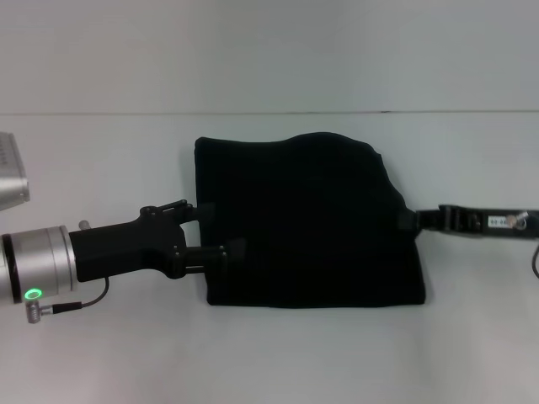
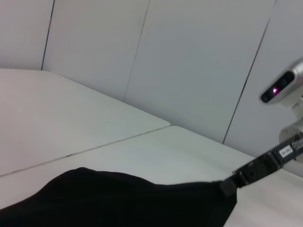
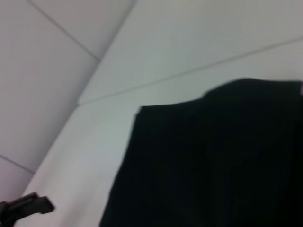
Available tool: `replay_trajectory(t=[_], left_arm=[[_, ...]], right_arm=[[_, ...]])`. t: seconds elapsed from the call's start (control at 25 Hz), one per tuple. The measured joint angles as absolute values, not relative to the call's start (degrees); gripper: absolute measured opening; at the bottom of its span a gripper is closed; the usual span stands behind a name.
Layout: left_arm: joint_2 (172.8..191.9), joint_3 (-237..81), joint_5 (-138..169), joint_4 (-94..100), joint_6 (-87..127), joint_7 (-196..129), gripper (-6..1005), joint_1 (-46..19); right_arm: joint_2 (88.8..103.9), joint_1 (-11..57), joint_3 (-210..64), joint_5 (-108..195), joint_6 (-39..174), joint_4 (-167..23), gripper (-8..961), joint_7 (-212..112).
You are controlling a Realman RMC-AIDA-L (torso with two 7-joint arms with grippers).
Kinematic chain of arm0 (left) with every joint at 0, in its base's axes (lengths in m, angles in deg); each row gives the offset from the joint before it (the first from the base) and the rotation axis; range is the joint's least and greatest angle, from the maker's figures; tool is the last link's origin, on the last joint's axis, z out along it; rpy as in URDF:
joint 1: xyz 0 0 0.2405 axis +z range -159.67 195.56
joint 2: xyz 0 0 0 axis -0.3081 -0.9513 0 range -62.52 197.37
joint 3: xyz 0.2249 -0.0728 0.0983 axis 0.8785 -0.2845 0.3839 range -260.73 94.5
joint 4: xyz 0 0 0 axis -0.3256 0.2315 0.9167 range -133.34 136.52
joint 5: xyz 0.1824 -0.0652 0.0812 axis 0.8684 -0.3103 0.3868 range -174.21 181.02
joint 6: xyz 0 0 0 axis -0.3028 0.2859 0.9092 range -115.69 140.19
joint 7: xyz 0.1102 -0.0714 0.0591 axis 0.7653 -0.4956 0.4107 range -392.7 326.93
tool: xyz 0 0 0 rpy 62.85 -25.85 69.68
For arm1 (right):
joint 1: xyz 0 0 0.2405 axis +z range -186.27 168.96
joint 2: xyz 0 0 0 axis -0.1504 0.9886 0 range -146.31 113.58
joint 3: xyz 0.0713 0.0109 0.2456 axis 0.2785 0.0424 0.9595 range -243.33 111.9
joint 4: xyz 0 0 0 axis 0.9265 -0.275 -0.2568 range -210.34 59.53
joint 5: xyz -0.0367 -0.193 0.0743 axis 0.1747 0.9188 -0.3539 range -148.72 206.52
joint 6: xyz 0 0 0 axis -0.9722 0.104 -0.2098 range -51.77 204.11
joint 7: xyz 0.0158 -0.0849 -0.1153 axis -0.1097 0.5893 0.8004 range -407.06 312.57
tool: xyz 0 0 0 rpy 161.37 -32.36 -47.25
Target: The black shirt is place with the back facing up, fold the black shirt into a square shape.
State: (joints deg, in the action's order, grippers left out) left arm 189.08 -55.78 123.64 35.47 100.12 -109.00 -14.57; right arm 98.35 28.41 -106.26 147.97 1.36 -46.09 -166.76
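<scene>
The black shirt [image 1: 307,223] lies folded into a rough square on the white table [image 1: 101,353]. My left gripper [image 1: 215,231] is open at the shirt's left edge, its fingertips above the fabric. My right gripper [image 1: 410,220] reaches in from the right and is shut on the shirt's right edge. In the left wrist view the shirt [image 2: 118,201] rises to a point where the right gripper [image 2: 228,186] pinches it. In the right wrist view the shirt [image 3: 203,161] fills the lower right, and the left gripper [image 3: 26,207] shows far off.
The table's back edge meets a pale panelled wall [image 1: 269,50]. A seam line [image 2: 94,147] crosses the tabletop. Bare tabletop lies in front of the shirt and to both sides.
</scene>
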Motion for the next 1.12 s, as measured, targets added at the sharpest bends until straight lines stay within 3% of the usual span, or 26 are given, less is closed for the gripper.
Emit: replay_trajectory(t=[0.76,1.12], left_arm=[[189.24,-55.78,119.60,35.33,89.11,-122.00,879,-17.99],[188.46,-55.32,119.41,32.19,74.17,-137.27,867,-21.78]], right_arm=[[97.64,25.71,-103.39,149.62,2.54,-45.90,170,-165.23],[92.64,25.98,-96.04,149.54,-0.28,-44.90,389,-166.30]])
